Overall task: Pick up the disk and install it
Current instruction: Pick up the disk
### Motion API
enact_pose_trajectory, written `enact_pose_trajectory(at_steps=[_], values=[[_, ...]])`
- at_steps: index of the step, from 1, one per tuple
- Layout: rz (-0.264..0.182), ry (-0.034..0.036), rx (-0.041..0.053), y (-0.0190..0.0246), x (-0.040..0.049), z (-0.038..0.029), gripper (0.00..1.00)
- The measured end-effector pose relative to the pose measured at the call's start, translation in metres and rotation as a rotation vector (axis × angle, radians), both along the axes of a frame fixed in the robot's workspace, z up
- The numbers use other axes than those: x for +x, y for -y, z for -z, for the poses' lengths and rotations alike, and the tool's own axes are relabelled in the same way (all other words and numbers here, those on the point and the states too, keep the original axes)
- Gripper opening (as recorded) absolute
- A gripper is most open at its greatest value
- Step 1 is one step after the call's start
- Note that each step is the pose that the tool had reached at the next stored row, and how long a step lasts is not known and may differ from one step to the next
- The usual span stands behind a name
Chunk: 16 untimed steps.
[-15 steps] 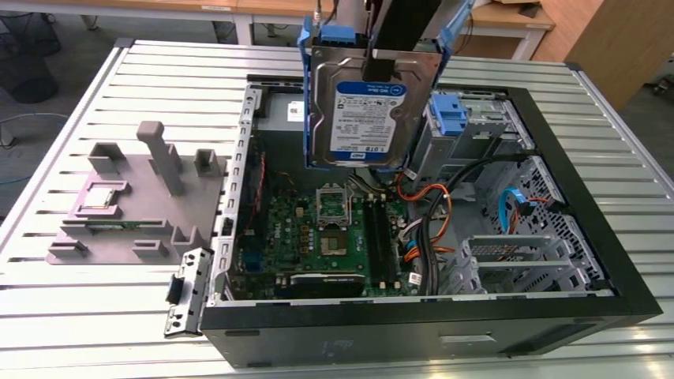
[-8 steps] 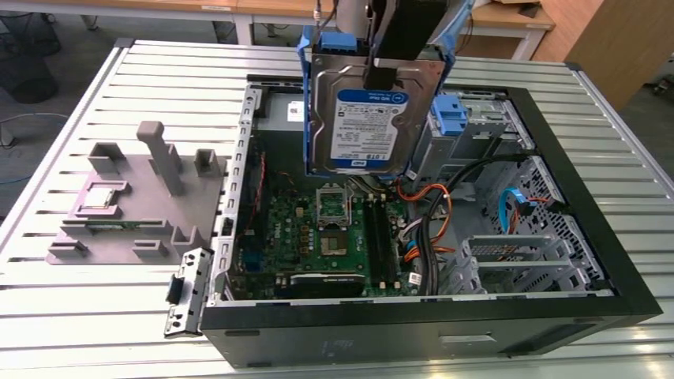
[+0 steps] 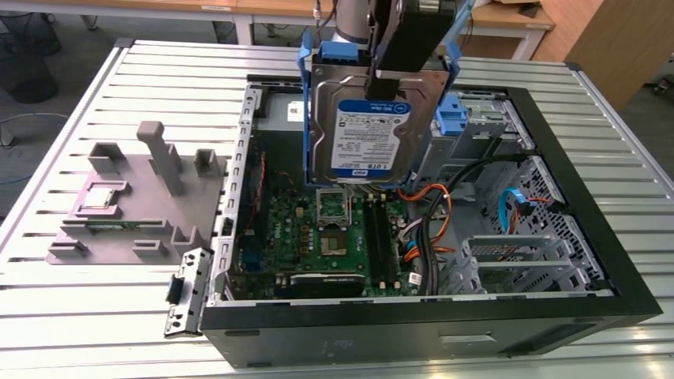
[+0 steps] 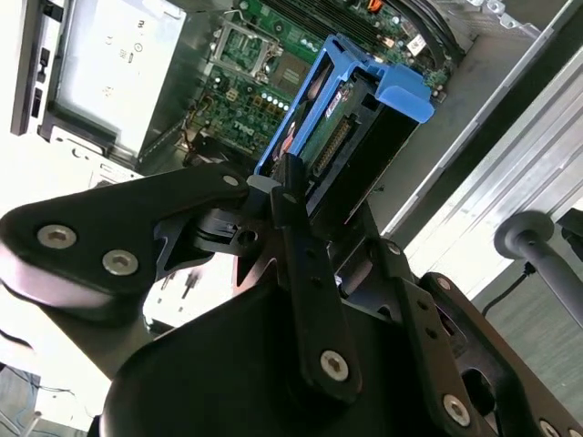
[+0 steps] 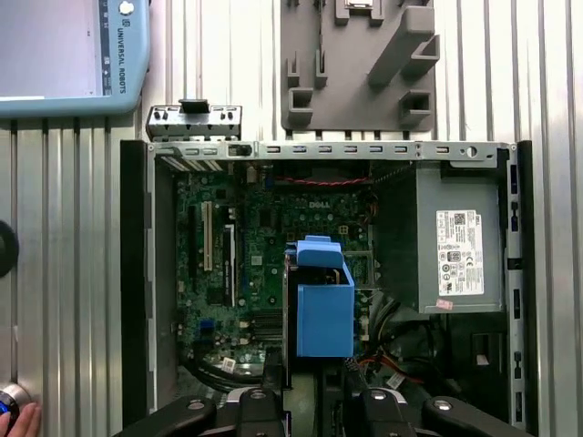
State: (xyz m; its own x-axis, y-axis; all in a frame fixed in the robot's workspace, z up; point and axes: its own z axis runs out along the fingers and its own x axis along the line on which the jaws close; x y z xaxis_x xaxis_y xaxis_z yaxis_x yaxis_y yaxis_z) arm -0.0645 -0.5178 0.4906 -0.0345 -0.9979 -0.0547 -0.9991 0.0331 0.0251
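Observation:
The disk [image 3: 368, 120], a silver hard drive with a white-and-blue label in a bright blue carrier, hangs upright above the open computer case [image 3: 421, 320]. My gripper [image 3: 383, 82] is shut on its upper edge from above. In the second wrist view, the black fingers [image 4: 290, 202] clamp the disk [image 4: 351, 118] edge-on, with the motherboard behind it. In the first wrist view, the disk's blue carrier [image 5: 324, 308] sits just beyond my gripper [image 5: 314, 393], over the middle of the case.
A green motherboard [image 3: 316, 237] and cables fill the case, with a blue bracket [image 3: 453, 117] at the drive bay behind the disk. A grey fixture plate [image 3: 137, 201] lies at the exterior view's left. A teach pendant [image 5: 64, 55] and a hand [image 5: 20, 421] lie beside the case.

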Motion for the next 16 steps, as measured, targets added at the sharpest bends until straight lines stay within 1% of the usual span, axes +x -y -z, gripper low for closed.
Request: enact_pose_trajectory(at_steps=[3, 4, 5, 12, 14, 16], values=[[0.000, 0.0000, 0.0001, 0.0044, 0.0000, 0.0002, 0.35], [0.000, 0.0000, 0.0002, 0.0111, 0.0000, 0.0004, 0.35], [0.000, 0.0001, 0.0001, 0.0125, 0.0000, 0.0004, 0.35], [0.000, 0.0000, 0.0001, 0.0213, 0.0000, 0.0006, 0.35], [0.000, 0.0000, 0.0000, 0.0227, 0.0000, 0.0006, 0.35], [0.000, 0.0000, 0.0001, 0.0228, 0.0000, 0.0006, 0.35]])
